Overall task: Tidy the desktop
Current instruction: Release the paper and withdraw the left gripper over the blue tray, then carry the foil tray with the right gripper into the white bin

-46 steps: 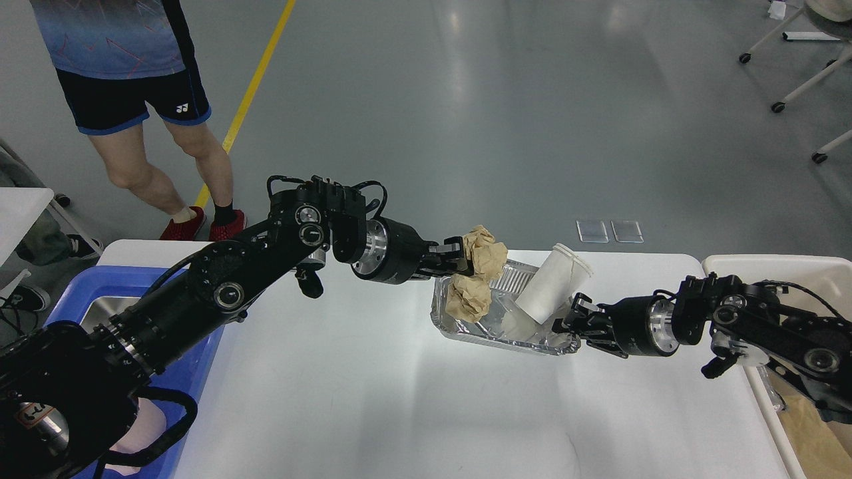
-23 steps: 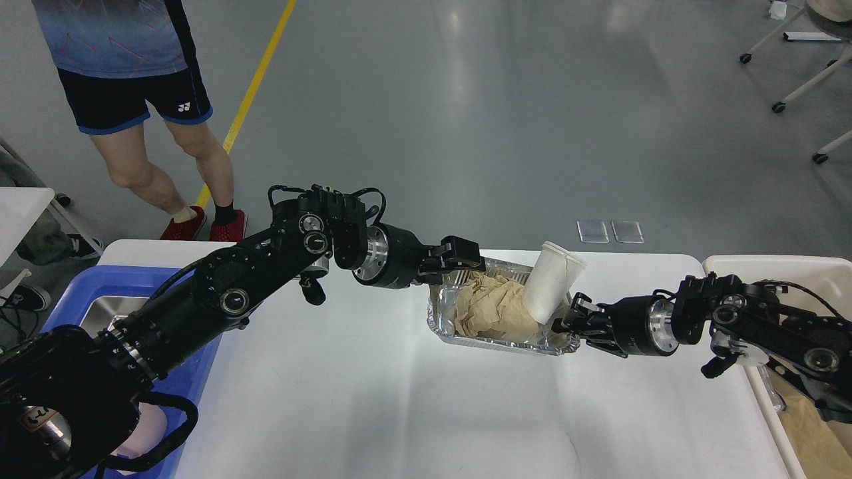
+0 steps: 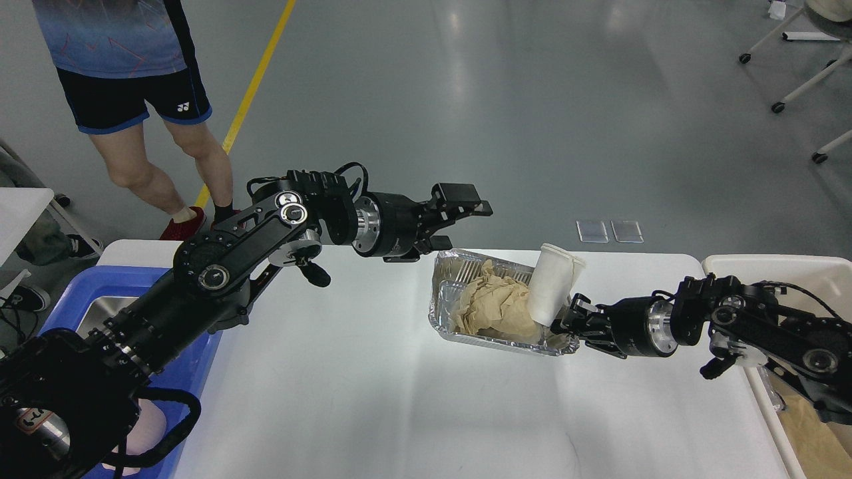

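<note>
The white desktop point(image 3: 373, 392) fills the lower middle of the head view. A silver foil tray point(image 3: 447, 319) stands on it near the far edge. Crumpled brown paper point(image 3: 496, 307) lies inside the tray, and a white paper cup point(image 3: 552, 289) leans in its right end. My left gripper point(image 3: 459, 216) is open and empty, raised above and left of the tray's far left corner. My right gripper point(image 3: 571, 321) is shut on the tray's right rim.
A blue plastic tray point(image 3: 70, 293) stands at the desktop's left end, under my left arm. A white bin point(image 3: 772, 266) with brown paper inside is at the right end. A person point(image 3: 133, 86) stands behind the far left corner. A small white table corner point(image 3: 23, 213) is at the left.
My left gripper let the brown paper drop into the foil tray, then rose and drew back up and left, open. My right gripper kept its hold on the tray rim.
</note>
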